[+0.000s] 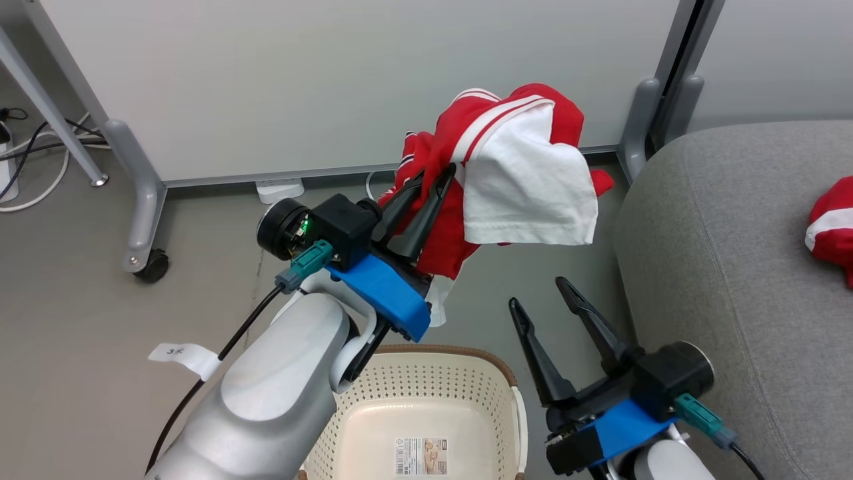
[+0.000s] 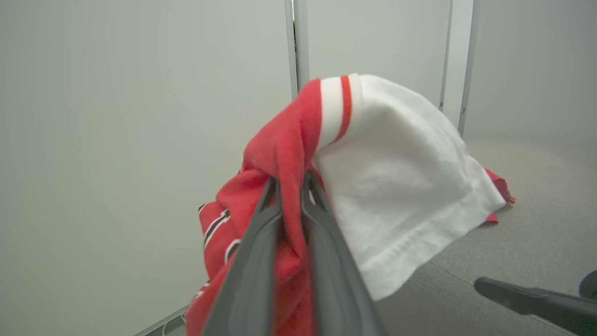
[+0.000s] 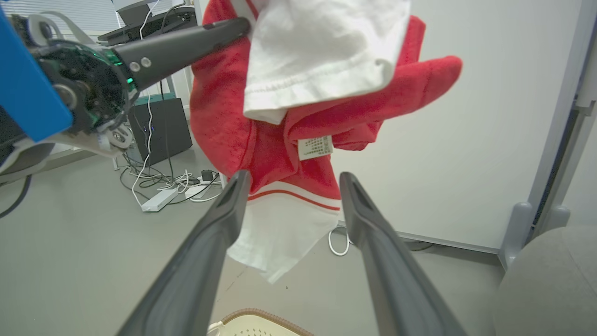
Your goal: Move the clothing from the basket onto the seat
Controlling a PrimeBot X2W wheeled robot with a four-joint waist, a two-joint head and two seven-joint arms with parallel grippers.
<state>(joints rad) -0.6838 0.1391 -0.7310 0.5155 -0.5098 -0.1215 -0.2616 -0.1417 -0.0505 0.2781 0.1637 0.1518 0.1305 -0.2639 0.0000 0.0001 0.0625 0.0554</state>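
Note:
My left gripper [image 1: 433,179] is shut on a red and white piece of clothing [image 1: 526,173], held up in the air above the floor, beyond the basket [image 1: 513,400] and left of the seat [image 1: 733,280]. In the left wrist view its fingers [image 2: 252,252] pinch a red fold [image 2: 284,158], and a white panel [image 2: 401,186] drapes to the right. My right gripper [image 1: 537,292] stands open, raised in the air. In the right wrist view the clothing [image 3: 289,116] hangs ahead of the open gripper [image 3: 295,177]. The cream basket shows a bare bottom with a label. Another red and white garment [image 1: 833,227] lies on the grey seat.
A pale partition wall [image 1: 333,80] on castor feet [image 1: 150,263] stands behind. Cables and a power strip [image 3: 161,199] lie on the floor to the left. A paper tag [image 1: 183,353] is fixed to the cable near my left forearm.

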